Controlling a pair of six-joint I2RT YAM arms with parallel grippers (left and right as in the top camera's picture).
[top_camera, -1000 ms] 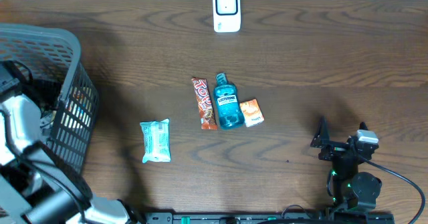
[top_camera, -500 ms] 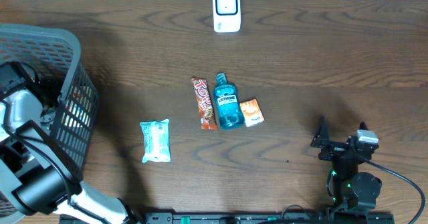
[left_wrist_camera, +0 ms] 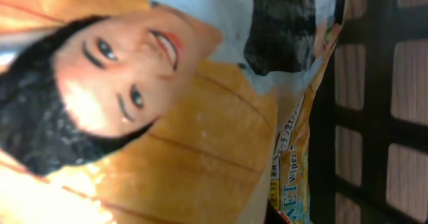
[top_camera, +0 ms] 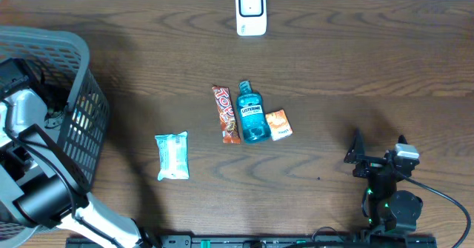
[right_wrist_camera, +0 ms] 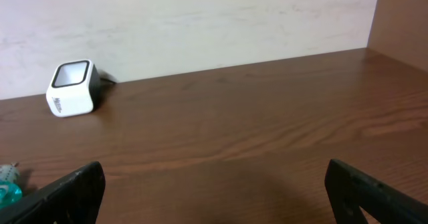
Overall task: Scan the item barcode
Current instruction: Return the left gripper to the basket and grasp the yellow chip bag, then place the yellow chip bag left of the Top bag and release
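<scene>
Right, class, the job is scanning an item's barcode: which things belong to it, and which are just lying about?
Job:
white scanner
wiper packet
grey basket

Lying about for now:
Listerine bottle
snack bar
orange packet
pale green pouch

The dark wooden desk (top_camera: pixel 370 63) carries a white scanner (top_camera: pixel 251 11) at its far edge, a grey basket (top_camera: pixel 44 48) at the left, and near the middle a wipes pack (top_camera: pixel 172 156) apart from a snack bar (top_camera: pixel 227 115), mouthwash bottle (top_camera: pixel 252 113) and orange packet (top_camera: pixel 279 124) lying side by side.

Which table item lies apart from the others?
The pale green pack, alone nearer the basket; the snack bar, mouthwash bottle and orange packet sit together.
</scene>
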